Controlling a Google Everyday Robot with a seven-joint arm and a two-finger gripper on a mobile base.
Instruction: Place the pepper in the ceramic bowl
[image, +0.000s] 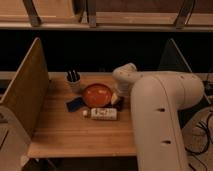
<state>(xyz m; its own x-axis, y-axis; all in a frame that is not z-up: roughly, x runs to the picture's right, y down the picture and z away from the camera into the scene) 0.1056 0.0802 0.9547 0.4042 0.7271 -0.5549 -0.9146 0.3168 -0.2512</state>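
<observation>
The glossy orange ceramic bowl (96, 95) sits on the wooden table (75, 132), towards the back and near the middle. My gripper (118, 100) is low at the bowl's right rim, at the end of the white arm (155, 115) that curls in from the right. A small dark lump (120, 104) shows at the gripper's tip, just right of the bowl; it may be the pepper, but I cannot tell for sure. Nothing shows inside the bowl.
A white labelled bottle (103, 114) lies on its side in front of the bowl. A flat dark-blue piece (75, 105) lies to the bowl's left. A pale cup with dark utensils (74, 83) stands behind it. A wooden partition (27, 87) walls the left side.
</observation>
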